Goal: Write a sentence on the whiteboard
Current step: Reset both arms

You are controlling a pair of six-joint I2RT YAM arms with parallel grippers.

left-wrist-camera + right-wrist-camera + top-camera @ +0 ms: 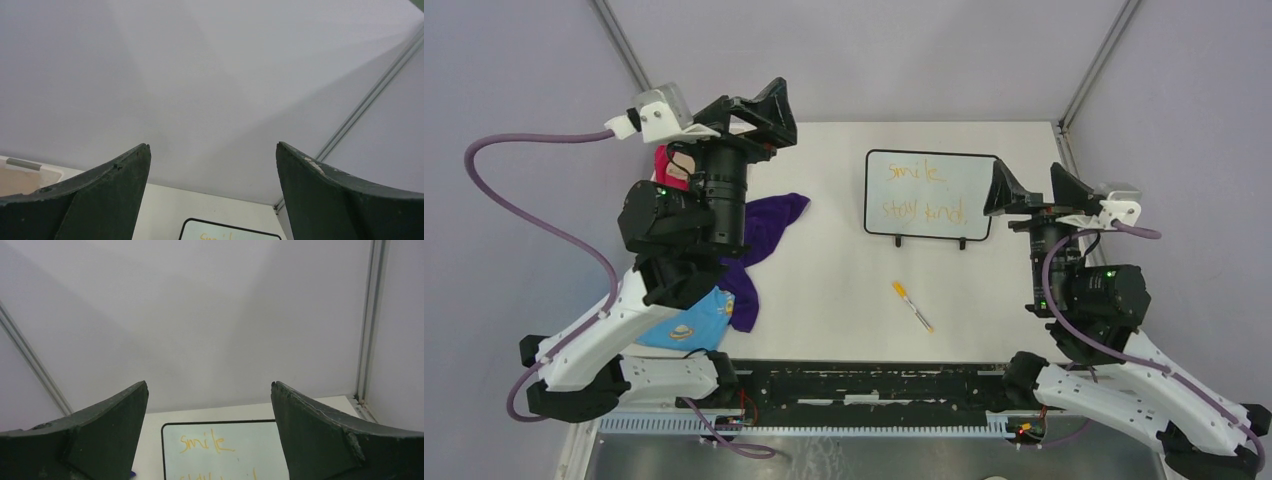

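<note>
The whiteboard [930, 195] stands on the table at the back right of centre, black-framed, with two small feet toward me. On it stands the sentence [922, 192] in thin orange handwriting, "smile" above "stay kind". An orange-capped marker [912, 306] lies loose on the table in front of the board. My left gripper [769, 113] hangs open and raised at the back left, nothing between its fingers. Beside the board's right edge my right gripper [1032, 186] is open and empty. The right wrist view shows the whiteboard [220, 450] with "smile" between the open fingers; the left wrist view catches only the whiteboard's top edge [230, 235].
A purple cloth [759, 245] lies left of centre, partly under my left arm. A blue printed item [689, 322] sits near the left base, and something pink [669, 168] is behind the left wrist. Grey walls enclose the table.
</note>
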